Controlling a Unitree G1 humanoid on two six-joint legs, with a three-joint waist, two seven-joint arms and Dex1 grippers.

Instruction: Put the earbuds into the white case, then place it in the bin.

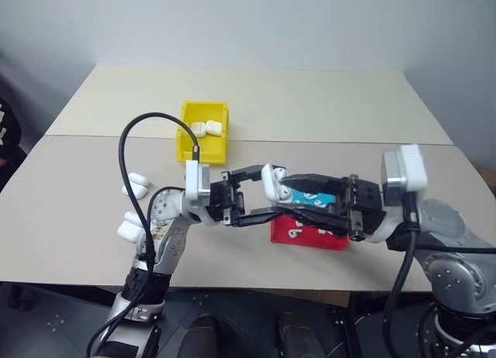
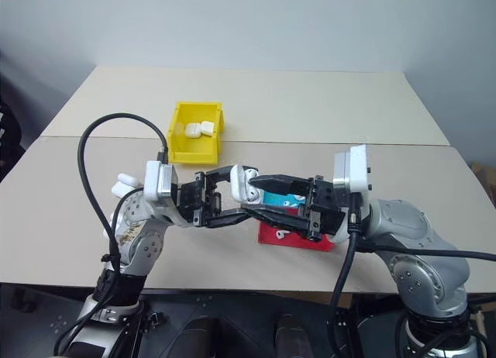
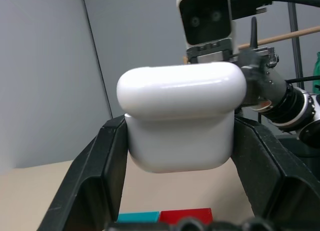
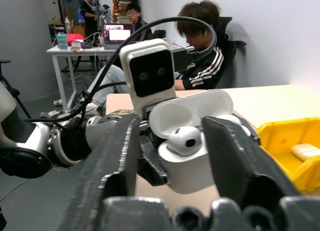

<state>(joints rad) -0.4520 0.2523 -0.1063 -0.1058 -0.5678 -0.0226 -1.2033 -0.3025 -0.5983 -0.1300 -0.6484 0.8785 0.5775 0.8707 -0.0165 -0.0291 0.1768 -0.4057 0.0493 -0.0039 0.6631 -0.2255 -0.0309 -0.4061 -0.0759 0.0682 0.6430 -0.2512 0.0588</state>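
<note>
At the frame's centre the left gripper (image 1: 246,195) fingers are clenched on the white case (image 1: 273,181), lid up, both earbuds (image 4: 184,139) seated. The right gripper (image 1: 298,194) fingers look released around it. Closing and the bin (image 1: 203,131) remain.

The light is soft and even, with small, pale shadows on the table (image 1: 325,110). The white case (image 3: 181,122) shines a little on top. The black fingers (image 4: 110,176) at six o'clock look blurry.
</note>
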